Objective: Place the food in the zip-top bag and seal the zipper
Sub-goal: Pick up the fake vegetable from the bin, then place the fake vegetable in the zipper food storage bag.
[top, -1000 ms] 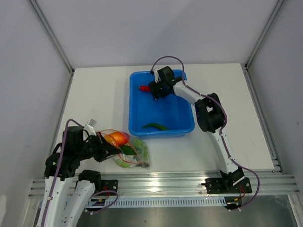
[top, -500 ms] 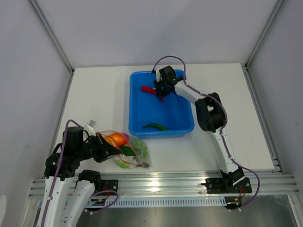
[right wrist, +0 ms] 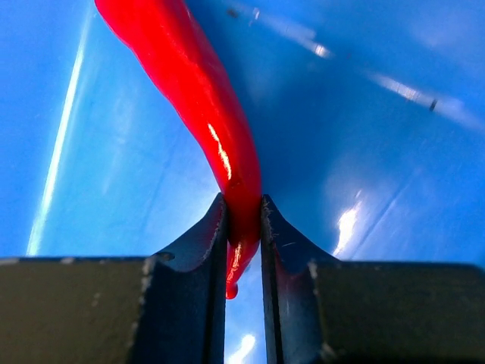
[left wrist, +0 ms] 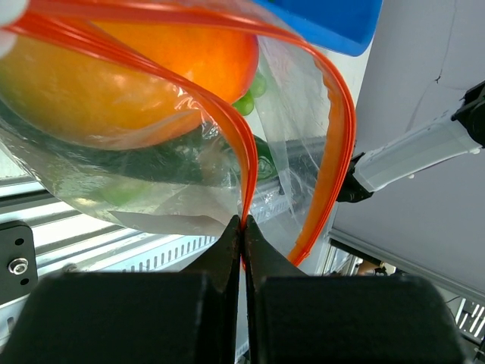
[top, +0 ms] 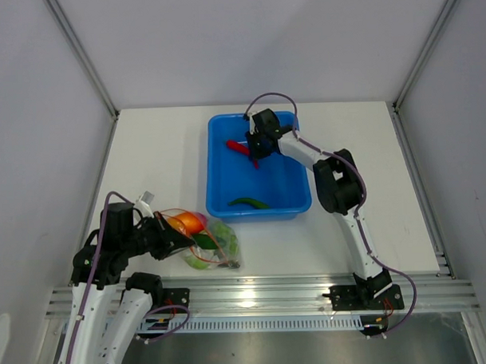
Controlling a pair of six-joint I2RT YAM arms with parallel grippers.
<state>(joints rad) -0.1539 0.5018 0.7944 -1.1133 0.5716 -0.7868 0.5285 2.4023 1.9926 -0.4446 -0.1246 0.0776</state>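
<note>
Clamping right gripper (right wrist: 242, 201): glossy red toy chili (right wrist: 204, 98) in blue plastic bin (top: 279, 185).
Left gripper (left wrist: 242, 221): nipping orange-red zipper strip (left wrist: 246, 182), clear plastic bag (left wrist: 295, 114).

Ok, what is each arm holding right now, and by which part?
The right pincer clamps the red chili near its thin end, over the blue bin. The left pincer pinches the zip-top bag by its zipper.

The place is a robotics lab test cell. A white table (top: 163, 169) is boxed in by plain pale wall panels (top: 254, 38) on aluminium posts (top: 80, 53). The cabled left arm (top: 109, 244) and right arm (top: 336, 183) are bolted to a slotted aluminium rail (top: 263, 297) along the near edge.
</note>
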